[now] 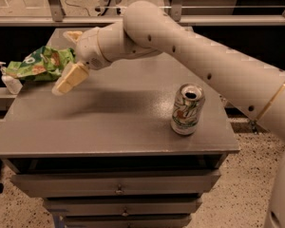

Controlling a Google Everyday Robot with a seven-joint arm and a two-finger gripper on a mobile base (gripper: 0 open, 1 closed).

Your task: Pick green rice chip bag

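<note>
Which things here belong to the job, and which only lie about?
For the job: green rice chip bag, at the far left of the table; pincer, hovering just beside it.
Lying about: white-and-green soda can; small white bottle.

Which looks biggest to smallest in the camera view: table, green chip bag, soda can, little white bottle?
1. Table.
2. Green rice chip bag and soda can: about alike, and the can sits nearer the camera, so no ranking.
3. White bottle, smallest.
The gripper hangs open at the bag's right edge.
</note>
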